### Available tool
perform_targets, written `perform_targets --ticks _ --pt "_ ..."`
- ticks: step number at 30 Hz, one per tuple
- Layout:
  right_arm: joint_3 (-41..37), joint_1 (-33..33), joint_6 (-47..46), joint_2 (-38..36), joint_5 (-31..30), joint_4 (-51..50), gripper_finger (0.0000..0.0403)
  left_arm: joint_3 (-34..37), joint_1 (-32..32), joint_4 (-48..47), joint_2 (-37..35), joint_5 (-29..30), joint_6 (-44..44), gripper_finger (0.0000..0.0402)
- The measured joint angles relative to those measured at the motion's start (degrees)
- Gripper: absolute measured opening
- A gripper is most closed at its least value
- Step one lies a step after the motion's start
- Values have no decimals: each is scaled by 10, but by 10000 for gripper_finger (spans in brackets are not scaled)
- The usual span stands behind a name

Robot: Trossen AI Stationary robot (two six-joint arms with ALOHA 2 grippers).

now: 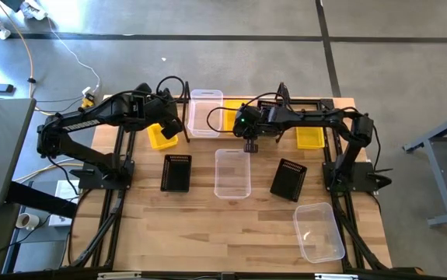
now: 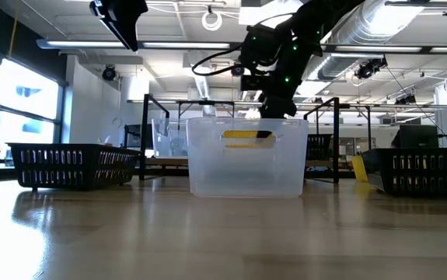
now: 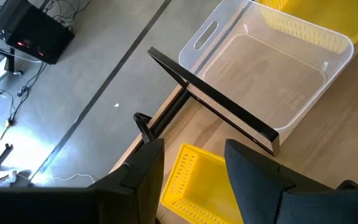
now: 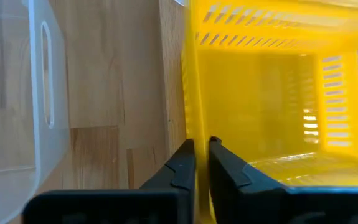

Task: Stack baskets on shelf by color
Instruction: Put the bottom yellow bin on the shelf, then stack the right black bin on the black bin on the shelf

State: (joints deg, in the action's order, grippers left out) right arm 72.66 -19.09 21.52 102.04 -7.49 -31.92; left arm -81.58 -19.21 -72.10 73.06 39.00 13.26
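Overhead, the right gripper [image 4: 202,163] reaches toward nine o'clock, fingers pinching a yellow basket's [image 4: 272,93] wall on the shelf [image 1: 326,101] (left gripper [image 3: 191,177], spread apart, hovers beside another yellow basket [image 3: 194,186]).

Pale wooden surface [image 1: 231,225] with visible grain; clear glossy plastic basket [image 2: 245,155]; slotted yellow plastic basket [image 4: 278,93]; perforated black basket [image 1: 176,172].
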Motion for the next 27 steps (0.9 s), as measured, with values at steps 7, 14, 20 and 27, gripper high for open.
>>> perform_targets --ticks 7,14,20,27 --pt "0 0 -1 0 -2 0 67 0 0 0 0 0 0 158" --pt "0 1 -29 -23 -4 0 67 0 0 0 0 0 0 158" --pt "0 10 -66 -43 -2 -4 67 0 0 0 0 0 0 158" --pt "0 43 -132 -73 -9 -33 67 0 0 0 0 -2 0 158"
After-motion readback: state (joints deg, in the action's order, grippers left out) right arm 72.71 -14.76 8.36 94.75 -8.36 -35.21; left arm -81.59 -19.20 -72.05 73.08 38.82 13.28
